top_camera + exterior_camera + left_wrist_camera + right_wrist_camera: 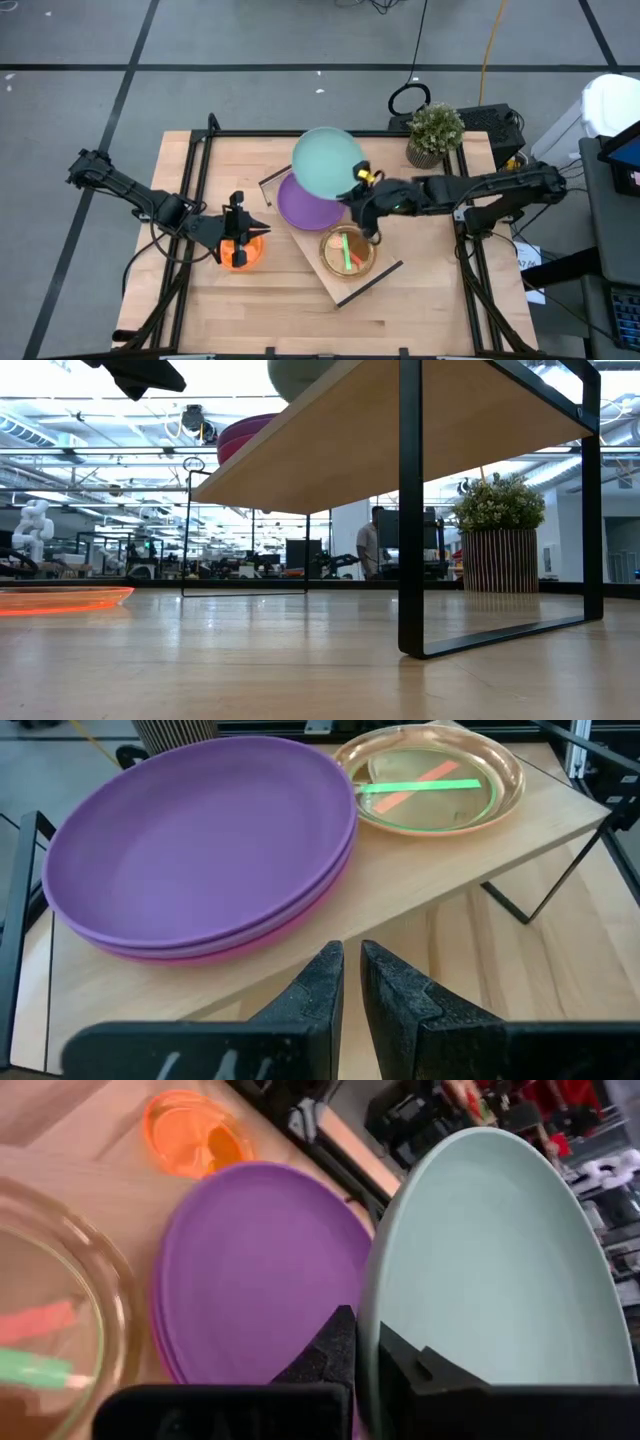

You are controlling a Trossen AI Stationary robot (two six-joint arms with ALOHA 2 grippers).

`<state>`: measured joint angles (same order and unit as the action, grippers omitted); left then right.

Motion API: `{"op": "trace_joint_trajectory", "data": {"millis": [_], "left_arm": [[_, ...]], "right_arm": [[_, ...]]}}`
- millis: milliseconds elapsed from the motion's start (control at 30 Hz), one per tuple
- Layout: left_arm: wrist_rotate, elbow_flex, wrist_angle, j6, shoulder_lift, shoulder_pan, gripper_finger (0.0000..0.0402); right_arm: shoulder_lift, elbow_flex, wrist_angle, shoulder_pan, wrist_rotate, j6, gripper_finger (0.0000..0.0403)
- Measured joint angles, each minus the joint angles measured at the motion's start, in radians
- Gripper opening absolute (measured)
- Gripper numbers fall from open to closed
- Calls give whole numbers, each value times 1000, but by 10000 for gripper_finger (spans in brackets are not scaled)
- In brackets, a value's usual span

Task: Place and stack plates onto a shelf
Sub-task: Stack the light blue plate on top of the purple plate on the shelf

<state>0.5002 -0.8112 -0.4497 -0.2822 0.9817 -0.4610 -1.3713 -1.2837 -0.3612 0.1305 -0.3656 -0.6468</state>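
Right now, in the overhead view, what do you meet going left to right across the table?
Orange plate under the left gripper → purple plate → clear plate on the shelf → plant.

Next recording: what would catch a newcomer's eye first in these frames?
The big teal plate, pinched at its rim by the right gripper and held tilted above the purple plate stack on the shelf. Next, the orange plate on the table's left side, with the left gripper over it.
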Motion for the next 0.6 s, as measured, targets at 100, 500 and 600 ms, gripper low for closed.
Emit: {"op": "trace_joint_trajectory", "data": {"millis": [100, 500, 600], "left_arm": [[0, 0, -22, -13, 0, 0, 47], [0, 0, -55, -68, 0, -1, 47], [0, 0, -55, -68, 0, -1, 47]], "right_arm": [[-70, -50, -26, 9, 0, 10, 2], [-166, -85, -29, 12, 54, 96, 3], [-167, -86, -32, 24, 60, 105, 3]]}}
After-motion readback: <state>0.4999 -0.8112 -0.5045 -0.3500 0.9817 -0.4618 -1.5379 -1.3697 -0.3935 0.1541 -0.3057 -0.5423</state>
